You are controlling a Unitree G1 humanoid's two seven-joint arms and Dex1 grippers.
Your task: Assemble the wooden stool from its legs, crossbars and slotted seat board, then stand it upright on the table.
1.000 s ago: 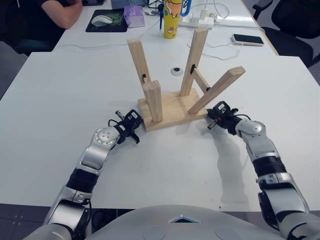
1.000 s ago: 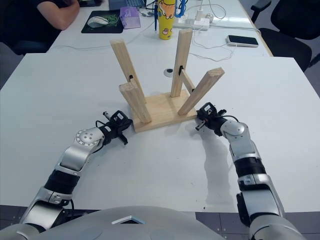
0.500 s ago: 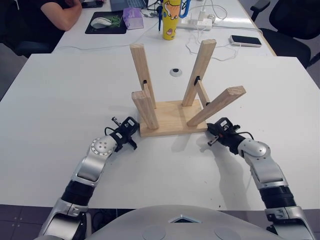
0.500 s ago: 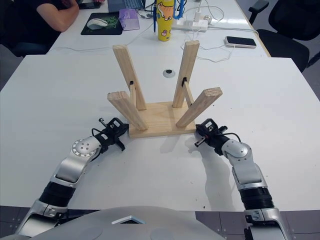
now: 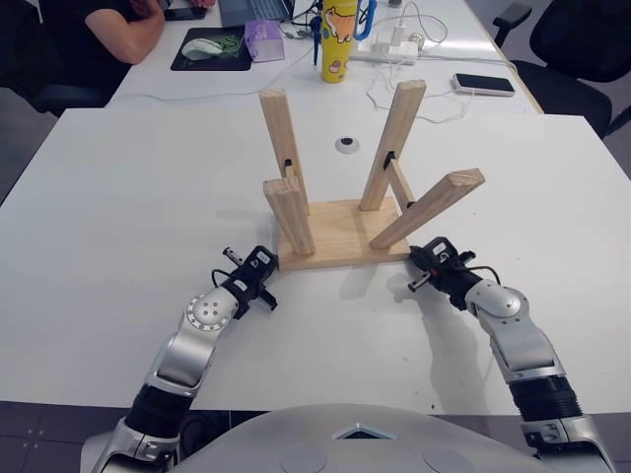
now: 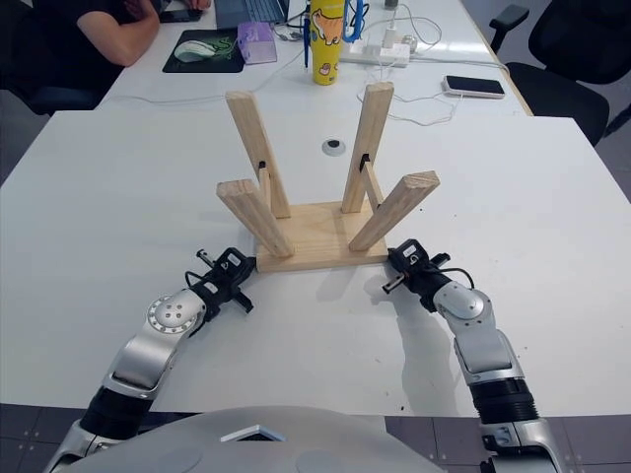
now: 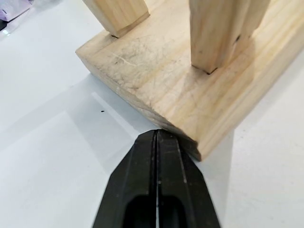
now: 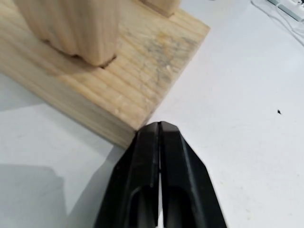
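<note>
Stool inverted; left end effector, right end effector clenched empty, seemingly touching its near corners.

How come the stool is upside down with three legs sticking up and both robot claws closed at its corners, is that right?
Not quite. The left eye view shows four legs sticking up, not three. The stool is upside down, and the left gripper and right gripper are both closed at its near corners.

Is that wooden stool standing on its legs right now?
No, its seat board lies flat on the table with the legs pointing up.
</note>
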